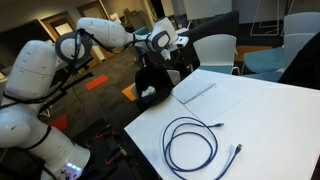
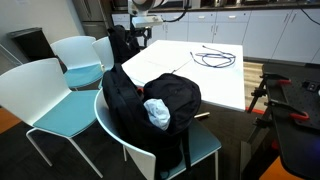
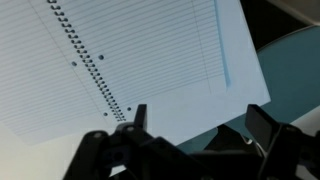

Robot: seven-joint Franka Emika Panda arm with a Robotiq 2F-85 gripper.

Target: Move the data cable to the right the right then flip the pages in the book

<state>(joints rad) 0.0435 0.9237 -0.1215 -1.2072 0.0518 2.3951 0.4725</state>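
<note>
The book is a spiral-bound notebook lying open with lined white pages; it fills most of the wrist view. In an exterior view the book lies at the table's far edge. The data cable lies in loose dark loops on the white table nearer the camera, apart from the book, and also shows in an exterior view. My gripper is open and empty, its fingers spread above the book's outer page edge. In both exterior views the gripper hangs above the book's end of the table.
A black bag sits on a teal chair in front of the white table; it also shows beside the book. More white and teal chairs stand around the table.
</note>
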